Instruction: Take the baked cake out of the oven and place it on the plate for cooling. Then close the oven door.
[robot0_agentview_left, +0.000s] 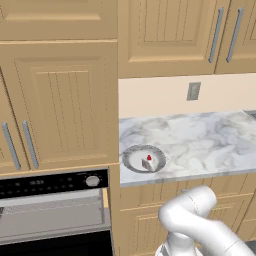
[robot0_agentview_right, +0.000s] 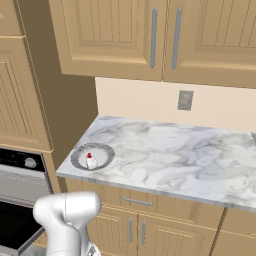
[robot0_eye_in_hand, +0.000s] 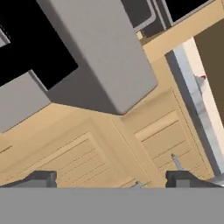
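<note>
Cake slice (robot0_agentview_left: 148, 163), tiny pale wedge with red topping, sits on the round shallow plate (robot0_agentview_left: 131, 153) with grey metallic rim and white centre, at the left front corner of the marbled grey-white countertop (robot0_agentview_left: 200, 140). Same pair shows in the right base view, slice (robot0_agentview_right: 90, 161) on plate (robot0_agentview_right: 102, 148). Judging by that, the placing is done and what's left is shutting the door.

Built-in oven (robot0_agentview_left: 50, 182) with black control panel and silver knob stands open; cavity and light grey interior visible. Hand view looks along the plain grey edge of the oven door (robot0_eye_in_hand: 94, 52), a flat smooth slab hanging out over the beige panelled wooden cabinet fronts (robot0_eye_in_hand: 87, 153).

Two-finger gripper (robot0_eye_in_hand: 111, 178): dark tips spread wide, nothing between them, low below the door.

Step in hand, my read: close the door.
- Get under or against the free edge of the slab and push it up through its arc, not straight in.
- Face is smooth and flat, so a fingertip can slide; contact near the edge, mid-width, to avoid twisting.
- Keep clear of the counter lip and the plate just beside the oven.

Cabinets look ribbed and matte with slim silver bar handles (robot0_agentview_left: 216, 35); marble looks glossy.
</note>
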